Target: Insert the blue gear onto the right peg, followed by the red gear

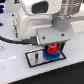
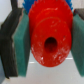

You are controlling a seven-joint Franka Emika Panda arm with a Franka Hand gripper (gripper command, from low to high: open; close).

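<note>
Currently the gripper (image 1: 52, 46) is closed on the small round bright-red plastic toothed wheel, the red gear (image 2: 49, 41). In the wrist view the two teal finger pads (image 2: 21, 45) press against opposite sides of its smooth round hub, and the centre hole faces the camera.

In the exterior view the red gear sits directly above the flat round bright-blue plastic toothed disc, the blue gear (image 1: 50, 56). The blue gear lies on the grey, black-rimmed rectangular plate (image 1: 34, 59), toward the exterior view's right end of it. The right peg is hidden by the gears and gripper, so whether the red gear is already threaded on it cannot be told.

Handling assessment: the red gear appears light and rigid, so it should not deform under clamping. The smooth plastic hub may slip or rotate between the pads; a hold across the hub's full diameter, as shown, is preferable. The bore looks narrow, so a tilted gear could bind on the pin.
</note>
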